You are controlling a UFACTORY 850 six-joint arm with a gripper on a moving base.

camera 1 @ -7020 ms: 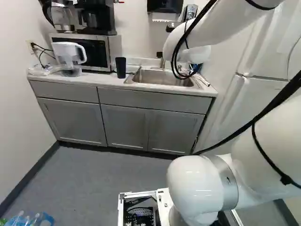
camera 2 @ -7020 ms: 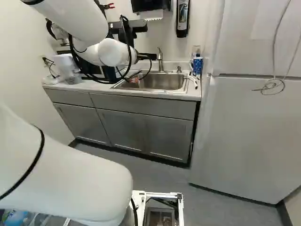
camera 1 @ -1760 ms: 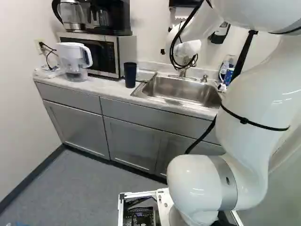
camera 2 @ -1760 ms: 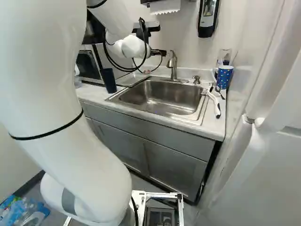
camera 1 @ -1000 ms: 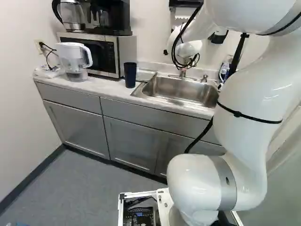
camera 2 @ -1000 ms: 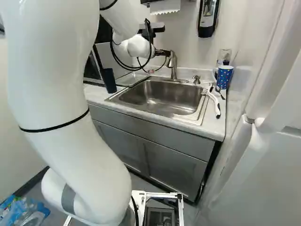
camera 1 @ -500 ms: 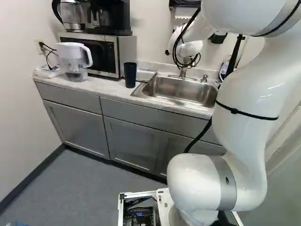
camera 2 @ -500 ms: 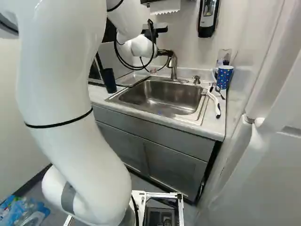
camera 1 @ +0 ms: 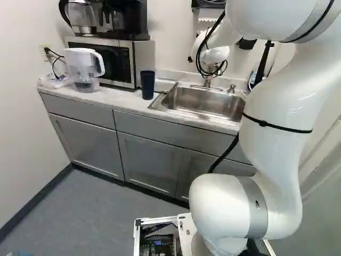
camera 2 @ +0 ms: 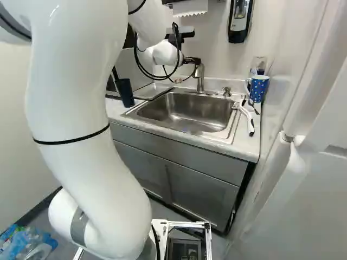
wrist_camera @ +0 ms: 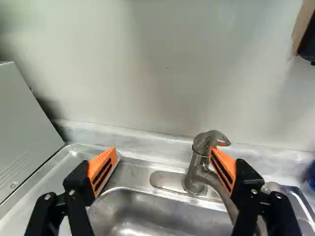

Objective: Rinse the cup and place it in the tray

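Faucet (wrist_camera: pixel 197 169) partly hidden behind one orange pad (wrist_camera: pixel 227 161) of the jaws, which stand spread wide near the steel sink (camera 2: pixel 181 111). Pale wall (wrist_camera: pixel 123 73) rises ahead of them. On the countertop (camera 1: pixel 117 98), left of the jaws, a dark tumbler (camera 1: pixel 147 85) stands upright; to their right, a dotted blue mug (camera 2: pixel 259 88)

Left base view: white wall (camera 1: pixel 21 117) stood at left, dark baseboard (camera 1: pixel 36 201) along its foot, grey floor (camera 1: pixel 96 213) at lower left. Grey cabinets (camera 1: pixel 149 160) under a pale countertop (camera 1: pixel 120 100) spanned mid-frame; microwave (camera 1: pixel 117 61) sat upper left. Right base view: white fridge (camera 2: pixel 322 195) stood at right.
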